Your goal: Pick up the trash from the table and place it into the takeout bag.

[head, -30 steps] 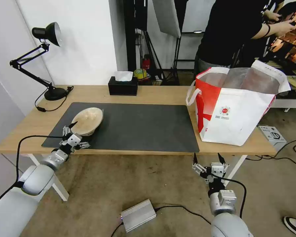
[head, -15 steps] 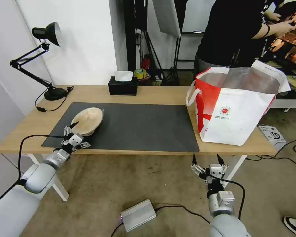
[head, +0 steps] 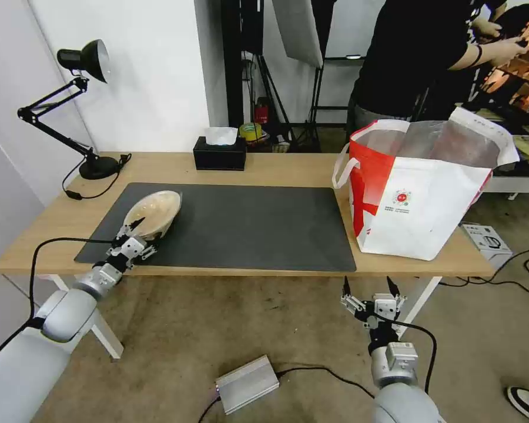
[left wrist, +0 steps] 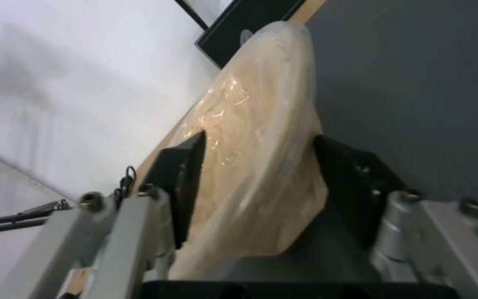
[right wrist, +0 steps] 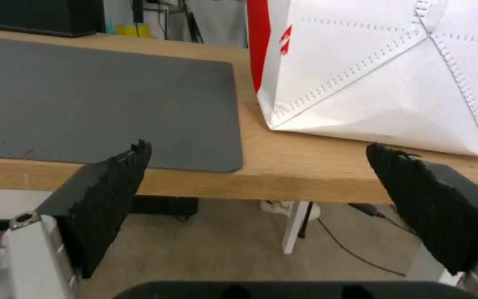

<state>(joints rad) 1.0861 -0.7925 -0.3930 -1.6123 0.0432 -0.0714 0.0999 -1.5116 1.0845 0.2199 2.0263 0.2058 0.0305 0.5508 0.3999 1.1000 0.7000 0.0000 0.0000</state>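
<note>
Beige paper-pulp bowl (head: 152, 214), tilted on edge, is being clamped in the left end effector (head: 136, 239); right end effector (head: 367, 292) hangs spread apart in front of the desk (head: 288, 167).

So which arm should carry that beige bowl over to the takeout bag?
Left. The left gripper is already closing on the beige bowl's rim, tilting it off the mat. The right gripper is nearer the takeout bag, but it hangs open and empty in front of the table edge.
</note>
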